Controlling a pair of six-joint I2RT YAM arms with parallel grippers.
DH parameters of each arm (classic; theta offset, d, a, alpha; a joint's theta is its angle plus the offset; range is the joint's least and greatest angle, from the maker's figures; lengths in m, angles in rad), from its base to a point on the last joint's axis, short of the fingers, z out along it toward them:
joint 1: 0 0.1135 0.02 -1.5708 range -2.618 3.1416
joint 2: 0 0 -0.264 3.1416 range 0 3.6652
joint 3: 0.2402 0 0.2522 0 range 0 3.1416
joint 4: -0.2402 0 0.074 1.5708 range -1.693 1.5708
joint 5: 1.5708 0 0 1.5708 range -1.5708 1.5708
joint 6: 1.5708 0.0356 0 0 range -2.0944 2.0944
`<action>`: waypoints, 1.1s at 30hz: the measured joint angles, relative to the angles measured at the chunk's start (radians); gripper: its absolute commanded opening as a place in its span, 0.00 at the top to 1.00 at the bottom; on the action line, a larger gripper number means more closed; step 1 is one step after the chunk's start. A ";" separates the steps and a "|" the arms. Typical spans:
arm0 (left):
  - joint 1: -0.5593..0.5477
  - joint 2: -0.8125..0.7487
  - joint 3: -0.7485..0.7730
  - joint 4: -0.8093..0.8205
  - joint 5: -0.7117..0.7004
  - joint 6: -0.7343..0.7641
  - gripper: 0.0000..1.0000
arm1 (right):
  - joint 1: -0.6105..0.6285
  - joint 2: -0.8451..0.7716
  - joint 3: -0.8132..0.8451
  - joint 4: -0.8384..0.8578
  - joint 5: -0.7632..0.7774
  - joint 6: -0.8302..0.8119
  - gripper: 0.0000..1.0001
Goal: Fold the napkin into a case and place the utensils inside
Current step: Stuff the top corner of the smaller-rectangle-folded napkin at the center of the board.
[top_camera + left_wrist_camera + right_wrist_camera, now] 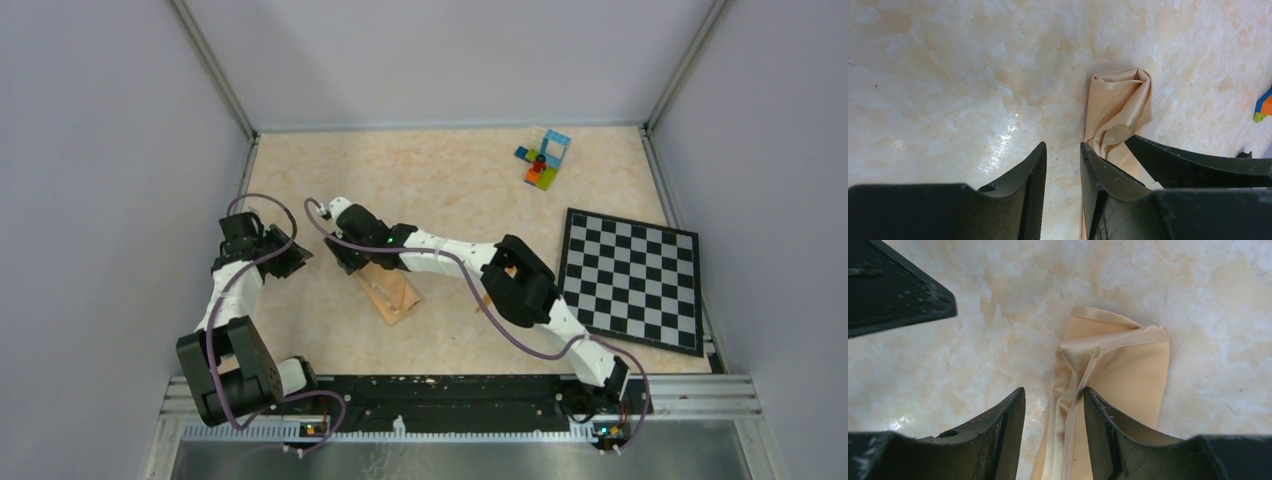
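Note:
The peach-tan napkin (pixel 396 295) lies folded into a narrow, rumpled strip on the marble table, just in front of both grippers. My right gripper (pixel 352 262) hangs low over its far end. In the right wrist view the jaws (pixel 1054 392) are open, and the napkin's (pixel 1120 370) hemmed edge runs up between them against the right finger. My left gripper (pixel 295 256) is just left of the cloth. Its jaws (pixel 1063 147) stand slightly apart over bare table, with the napkin (pixel 1120 107) beside the right finger. The orange spoon and knife are partly hidden beneath my right arm.
A black-and-white checkered board (pixel 630 280) lies at the right. Multicoloured toy bricks (pixel 542 160) sit at the back right and also show in the left wrist view (pixel 1264 105). Grey walls enclose the table on three sides.

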 measured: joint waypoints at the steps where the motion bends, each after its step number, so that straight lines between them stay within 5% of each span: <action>1: 0.005 0.000 -0.002 -0.002 0.003 0.003 0.63 | 0.004 0.003 0.000 0.000 0.017 -0.005 0.53; 14: 0.081 0.026 -0.020 -0.002 0.068 0.003 0.63 | 0.022 0.060 0.028 -0.027 0.129 -0.047 0.62; 22: 0.084 0.026 -0.020 -0.001 0.079 0.007 0.63 | 0.029 0.060 0.033 -0.028 0.155 -0.053 0.78; 28: 0.084 0.026 -0.022 -0.002 0.080 0.013 0.63 | 0.029 0.062 0.041 -0.031 0.159 -0.055 1.00; 33: 0.084 0.026 -0.024 0.006 0.121 0.031 0.59 | 0.028 0.063 0.054 -0.034 0.150 -0.049 1.00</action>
